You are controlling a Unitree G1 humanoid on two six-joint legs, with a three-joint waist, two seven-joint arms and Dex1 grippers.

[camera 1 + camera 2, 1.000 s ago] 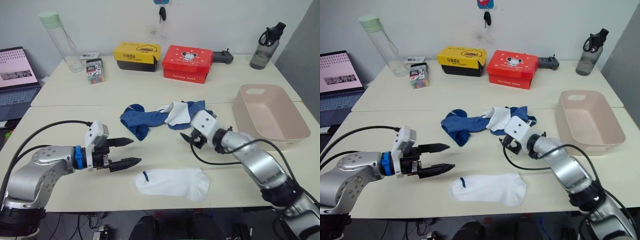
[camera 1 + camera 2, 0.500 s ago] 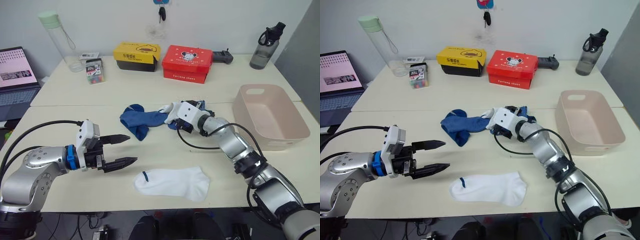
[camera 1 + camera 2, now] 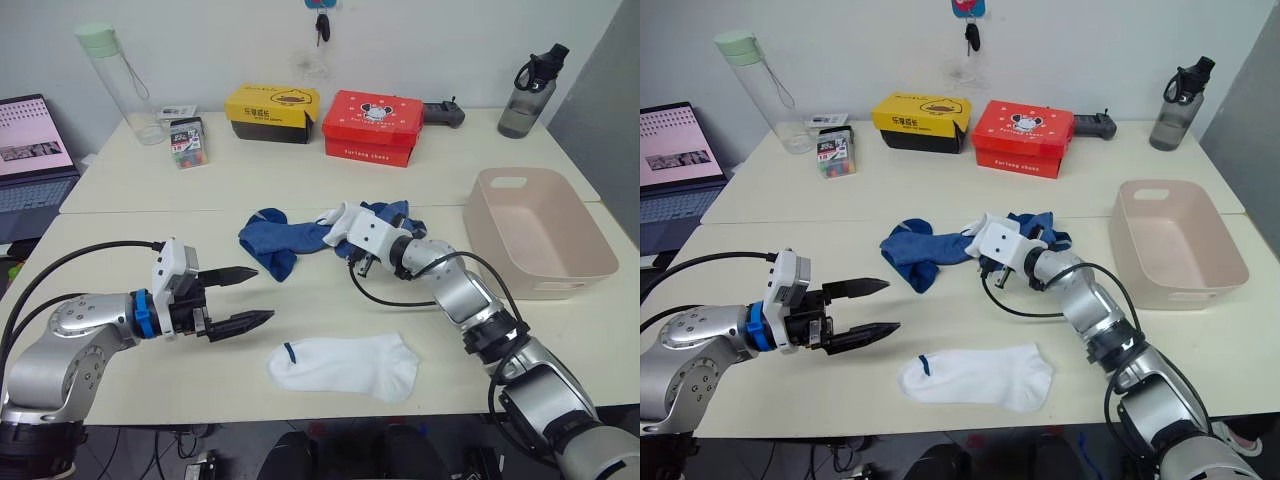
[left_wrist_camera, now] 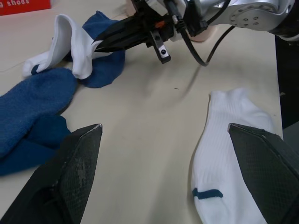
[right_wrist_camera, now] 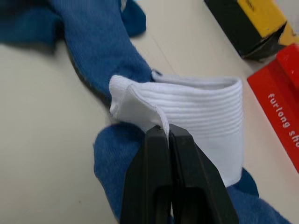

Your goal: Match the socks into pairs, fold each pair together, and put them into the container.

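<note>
A pile of blue socks [image 3: 280, 240] lies mid-table with a white sock [image 3: 338, 222] on its right side. My right gripper [image 3: 340, 232] is shut on that white sock's cuff [image 5: 196, 107], with a thin edge of fabric pinched between the black fingertips [image 5: 156, 140]. A second white sock [image 3: 345, 367] lies flat near the front edge. To its left, my left gripper [image 3: 262, 294] hovers open and empty, fingers pointing right. The pinkish-beige container [image 3: 560, 285] stands empty at the right.
At the back stand a red box [image 3: 375, 125], a yellow-and-black box [image 3: 273, 112], a clear bottle with a green lid [image 3: 118, 80], a small marker pack [image 3: 188, 140] and a dark bottle [image 3: 530, 90]. A laptop [image 3: 30, 150] sits far left.
My right gripper reached from the table in front of the pile into the white sock and closed on its cuff. My left gripper drew back a little to the left, still open.
</note>
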